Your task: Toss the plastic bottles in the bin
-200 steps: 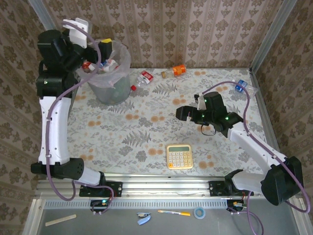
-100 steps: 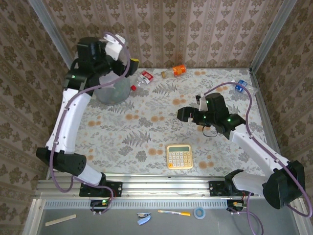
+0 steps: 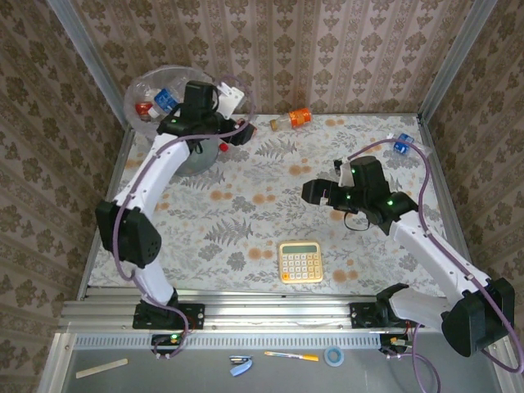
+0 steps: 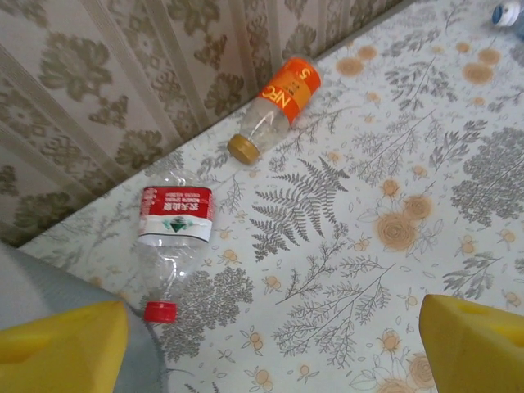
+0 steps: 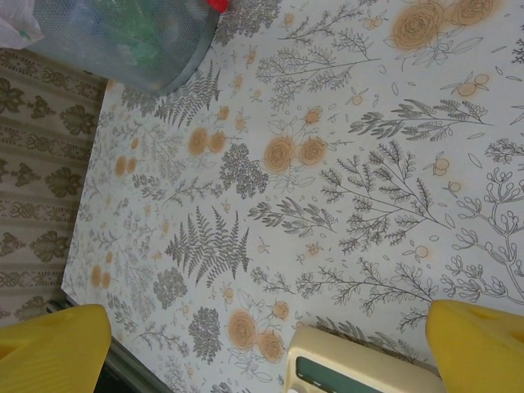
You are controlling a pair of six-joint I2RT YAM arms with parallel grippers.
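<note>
Overhead and wrist views of a floral-patterned table (image 3: 246, 217) enclosed by wallpapered walls. The bin (image 5: 123, 41) stands at the far left corner and contains several discarded bottles (image 3: 160, 100). The left arm reaches across its near side and hides part of its rim in the overhead view. The left gripper (image 4: 274, 327) hangs just right of the bin. Its yellow fingers (image 4: 57, 348) are spread wide and grip nothing, and patterned tabletop shows between them. Just beyond that gripper lies a red-labelled bottle (image 4: 173, 223), flat on the table, its red cap pointing at the bin wall and just beside it. Farther along the back wall lies an orange-labelled bottle (image 4: 277, 102), also flat, its tan cap turned toward the red-labelled one; the two are apart. A blue-capped bottle (image 3: 401, 145) rests near the far right corner, close to the purple cable (image 3: 422, 176) of the right arm. The right gripper (image 5: 268, 327) hovers over the middle of the table, right of centre. Its fingers (image 5: 483, 352) are likewise fully spread and hold nothing. A yellow calculator (image 3: 300, 262) lies face up near the front edge, below and just left of that gripper, well apart from every bottle. In the right wrist view its top edge shows between the fingertips. On the ledge in front of the arm bases lie a pen (image 3: 291, 356) and a tape roll (image 3: 333, 355).
</note>
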